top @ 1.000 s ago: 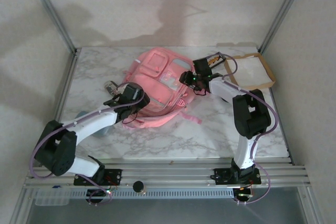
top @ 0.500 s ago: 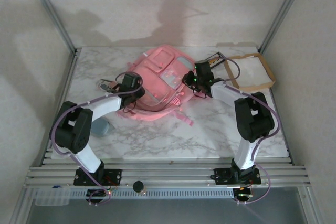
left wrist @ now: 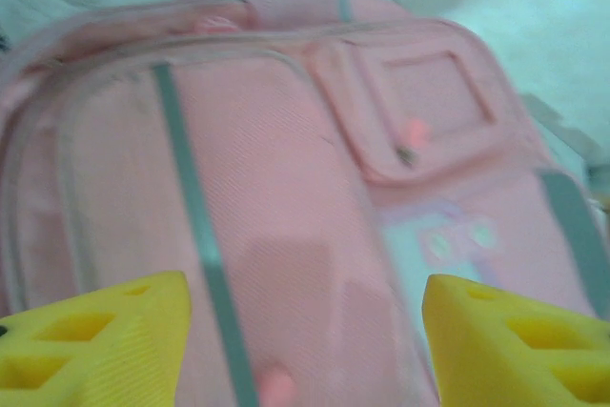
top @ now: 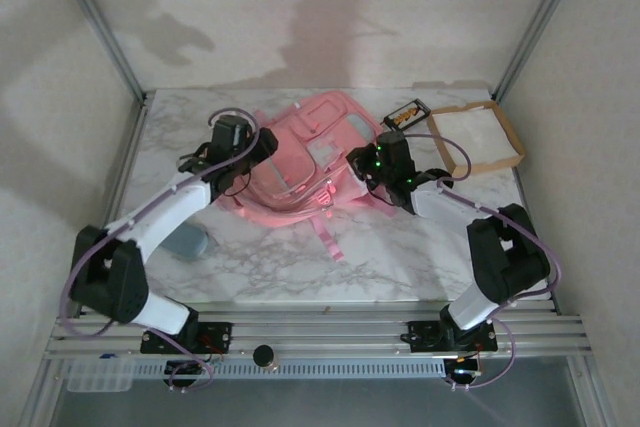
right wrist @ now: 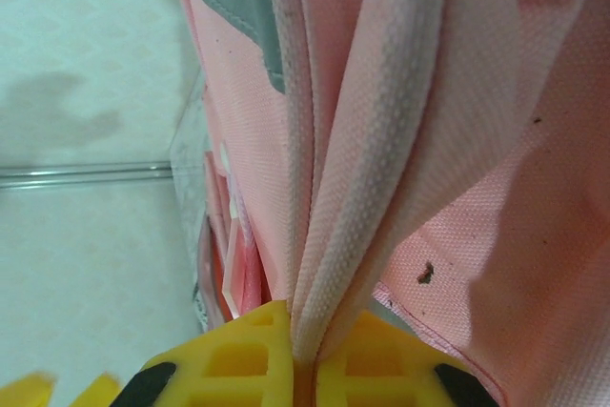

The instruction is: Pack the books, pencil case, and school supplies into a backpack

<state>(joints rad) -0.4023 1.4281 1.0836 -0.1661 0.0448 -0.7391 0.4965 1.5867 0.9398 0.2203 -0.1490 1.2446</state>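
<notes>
The pink backpack [top: 300, 162] lies flat in the middle of the table, front pockets up. My left gripper [top: 258, 152] hovers over its left part. In the left wrist view that gripper [left wrist: 305, 350] is open, its yellow fingers [left wrist: 95, 340] wide apart above the pink backpack front [left wrist: 286, 188] with nothing between them. My right gripper [top: 358, 162] is at the bag's right edge. In the right wrist view it [right wrist: 305, 364] is shut on a fold of pink backpack fabric [right wrist: 381, 140]. A dark book with an orange picture [top: 407, 112] lies just right of the bag.
A brown tray with a white inside [top: 478, 135] stands at the back right. A grey-blue rounded thing [top: 186, 240] lies near the left arm; I cannot tell what it is. A small clear object [top: 190, 160] sits left of the bag. A pink strap [top: 325, 232] trails toward the front.
The backpack has turned slightly. My left arm moved back and its jaws stand about as wide as before. My right gripper closed on the bag's edge.
</notes>
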